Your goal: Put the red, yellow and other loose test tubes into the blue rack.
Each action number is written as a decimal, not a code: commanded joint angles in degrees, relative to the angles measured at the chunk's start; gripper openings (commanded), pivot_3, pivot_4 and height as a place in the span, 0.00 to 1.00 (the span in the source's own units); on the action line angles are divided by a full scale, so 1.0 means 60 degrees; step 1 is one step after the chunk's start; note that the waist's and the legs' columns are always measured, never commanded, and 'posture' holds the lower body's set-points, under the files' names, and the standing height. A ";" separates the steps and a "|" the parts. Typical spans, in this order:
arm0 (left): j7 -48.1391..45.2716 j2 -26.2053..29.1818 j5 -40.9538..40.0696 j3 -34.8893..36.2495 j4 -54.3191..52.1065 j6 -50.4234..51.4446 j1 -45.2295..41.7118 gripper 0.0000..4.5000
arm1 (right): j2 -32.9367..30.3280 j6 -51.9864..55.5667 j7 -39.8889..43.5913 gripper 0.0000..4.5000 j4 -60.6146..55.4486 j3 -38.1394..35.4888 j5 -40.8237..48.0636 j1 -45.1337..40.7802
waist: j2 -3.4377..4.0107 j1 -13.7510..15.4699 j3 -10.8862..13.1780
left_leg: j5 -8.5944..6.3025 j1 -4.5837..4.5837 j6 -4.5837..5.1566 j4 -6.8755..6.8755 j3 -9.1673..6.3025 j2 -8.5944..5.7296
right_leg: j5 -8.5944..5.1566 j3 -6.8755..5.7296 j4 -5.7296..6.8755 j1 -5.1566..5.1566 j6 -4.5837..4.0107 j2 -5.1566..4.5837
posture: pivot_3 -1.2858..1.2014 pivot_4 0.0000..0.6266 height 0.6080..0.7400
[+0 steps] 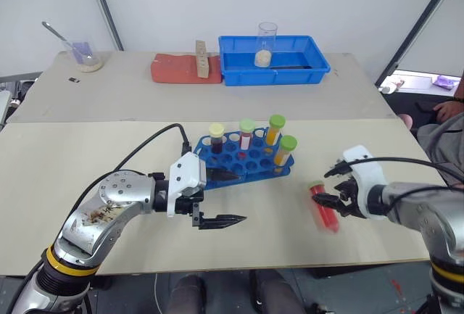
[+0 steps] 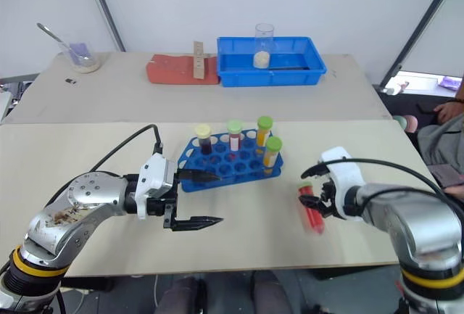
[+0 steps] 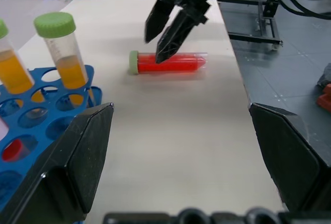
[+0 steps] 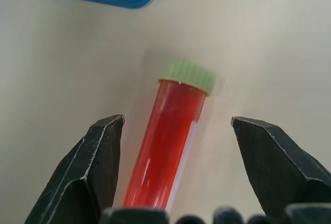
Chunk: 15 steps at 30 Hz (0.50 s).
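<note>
The blue rack (image 1: 239, 157) stands at mid-table with several capped tubes upright in it, one dark with a cream cap (image 1: 217, 138) and the others with green caps. A loose test tube (image 1: 325, 209) of bright red liquid with a green cap lies flat on the table to the right of the rack. My right gripper (image 4: 176, 121) is open and points down over it, one finger on each side of the tube (image 4: 168, 141). My left gripper (image 1: 240, 198) is open and empty by the rack's front left corner, pointing right toward the red tube (image 3: 168, 62).
At the back stand a large blue tray (image 1: 312, 67) holding a glass beaker (image 1: 266, 44), a red pad (image 1: 177, 69) with a wooden block, and a glass bowl (image 1: 87, 59) with a spoon. A person (image 1: 448, 122) sits at the right edge.
</note>
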 commanded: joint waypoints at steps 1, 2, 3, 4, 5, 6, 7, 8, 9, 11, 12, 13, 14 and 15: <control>0.0018 -0.0085 0.0105 -0.0103 -0.0428 -0.0304 0.0025 1.00 | -0.0326 0.0069 -0.0207 0.82 0.0917 0.0508 0.0596 -0.0676 | 0.0000 0.0002 0.0000 | 0.0000 0.0000 0.0000 -0.0001 -0.0003 0.0000 | 0.0000 -0.0001 0.0001 0.0001 0.0000 0.0000 | 0.52 0.24 1.00; 0.0078 -0.0143 0.0118 -0.0141 -0.0465 -0.0318 0.0048 1.00 | -0.0419 0.0069 -0.0264 0.82 0.1303 0.0735 0.0741 -0.0919 | 0.0000 0.0000 0.0000 | 0.0000 0.0000 0.0000 -0.0001 -0.0003 0.0000 | 0.0000 -0.0001 0.0001 0.0001 0.0000 0.0001 | 0.52 0.24 1.00; 0.0147 -0.0219 0.0124 -0.0162 -0.0487 -0.0333 0.0087 1.00 | -0.0521 0.0069 -0.0316 0.82 0.1645 0.0945 0.0882 -0.1113 | 0.0000 0.0003 0.0000 | 0.0000 -0.0003 0.0000 0.0000 -0.0003 -0.0001 | 0.0002 0.0000 0.0000 0.0000 0.0003 0.0001 | 0.52 0.24 1.00; 0.0216 -0.0295 0.0117 -0.0164 -0.0499 -0.0333 0.0127 1.00 | -0.0624 0.0069 -0.0363 0.82 0.1899 0.1116 0.1029 -0.1255 | 0.0000 0.0004 0.0000 | 0.0000 -0.0003 0.0000 0.0001 -0.0002 -0.0001 | 0.0003 0.0001 -0.0001 0.0000 0.0005 0.0001 | 0.52 0.24 1.00; 0.0269 -0.0350 0.0123 -0.0168 -0.0508 -0.0331 0.0165 1.00 | -0.0716 0.0069 -0.0433 0.82 0.2084 0.1236 0.1193 -0.1352 | 0.0000 0.0004 0.0000 | 0.0000 -0.0004 0.0001 0.0003 -0.0003 -0.0001 | 0.0004 0.0001 -0.0002 0.0001 0.0007 0.0001 | 0.52 0.24 1.00; 0.0315 -0.0393 0.0130 -0.0175 -0.0530 -0.0310 0.0185 1.00 | -0.0808 0.0069 -0.0506 0.82 0.2219 0.1319 0.1364 -0.1426 | -0.0001 0.0017 0.0000 | 0.0000 -0.0006 0.0001 0.0002 -0.0002 -0.0003 | 0.0006 0.0003 -0.0004 0.0001 0.0010 -0.0001 | 0.52 0.24 1.00; 0.0320 -0.0424 0.0209 -0.0215 -0.0508 -0.0369 0.0234 1.00 | -0.0902 0.0069 -0.0556 0.77 0.2395 0.1472 0.1507 -0.1546 | -0.0001 0.0030 0.0000 | 0.0000 -0.0008 0.0001 0.0003 -0.0005 -0.0002 | 0.0006 0.0001 -0.0007 0.0002 0.0011 0.0000 | 0.52 0.24 1.00; 0.0320 -0.0451 0.0290 -0.0262 -0.0482 -0.0435 0.0285 1.00 | -0.0976 0.0069 -0.0603 0.70 0.2555 0.1595 0.1664 -0.1644 | 0.0000 0.0024 0.0000 | 0.0000 -0.0010 0.0001 0.0002 -0.0005 -0.0003 | 0.0007 0.0002 -0.0008 0.0001 0.0013 0.0000 | 0.52 0.24 1.00; 0.0318 -0.0470 0.0347 -0.0294 -0.0462 -0.0484 0.0320 1.00 | -0.1033 0.0069 -0.0661 0.63 0.2675 0.1687 0.1808 -0.1721 | 0.0000 0.0023 0.0000 | 0.0000 -0.0009 0.0001 0.0002 -0.0003 -0.0003 | 0.0008 0.0003 -0.0008 0.0001 0.0015 0.0000 | 0.52 0.24 1.00; 0.0327 -0.0521 0.0440 -0.0350 -0.0427 -0.0574 0.0400 1.00 | -0.1136 0.0069 -0.0821 0.48 0.2840 0.1839 0.2084 -0.1825 | 0.0000 0.0021 0.0000 | 0.0000 -0.0008 0.0001 0.0003 -0.0004 -0.0003 | 0.0018 0.0003 -0.0008 0.0001 0.0031 0.0000 | 0.52 0.24 1.00; 0.0330 -0.0541 0.0471 -0.0372 -0.0411 -0.0617 0.0431 1.00 | -0.1171 0.0069 -0.0911 0.41 0.2884 0.1885 0.2201 -0.1857 | 0.0000 0.0017 0.0000 | 0.0000 -0.0008 0.0001 0.0003 -0.0003 -0.0002 | 0.0020 0.0004 -0.0009 0.0001 0.0034 0.0000 | 0.52 0.24 1.00; 0.0330 -0.0554 0.0493 -0.0385 -0.0399 -0.0649 0.0452 1.00 | -0.1202 0.0069 -0.0999 0.33 0.2922 0.1919 0.2317 -0.1885 | 0.0000 0.0015 0.0000 | 0.0000 -0.0008 0.0001 0.0002 -0.0003 -0.0002 | 0.0019 0.0003 -0.0009 0.0001 0.0034 0.0000 | 0.52 0.24 1.00; 0.0326 -0.0570 0.0521 -0.0407 -0.0372 -0.0690 0.0476 1.00 | -0.1219 0.0069 -0.1091 0.27 0.2941 0.1927 0.2427 -0.1899 | 0.0000 0.0016 0.0000 | 0.0000 -0.0007 0.0001 0.0003 -0.0003 -0.0001 | 0.0019 0.0003 -0.0008 0.0001 0.0034 0.0001 | 0.52 0.24 1.00; 0.0331 -0.0580 0.0525 -0.0405 -0.0345 -0.0714 0.0501 1.00 | -0.1234 0.0069 -0.1200 0.23 0.2935 0.1871 0.2578 -0.1895 | 0.0000 0.0016 0.0000 | 0.0000 -0.0007 0.0001 0.0003 -0.0004 -0.0001 | 0.0019 0.0003 -0.0009 0.0001 0.0034 0.0001 | 0.52 0.24 1.00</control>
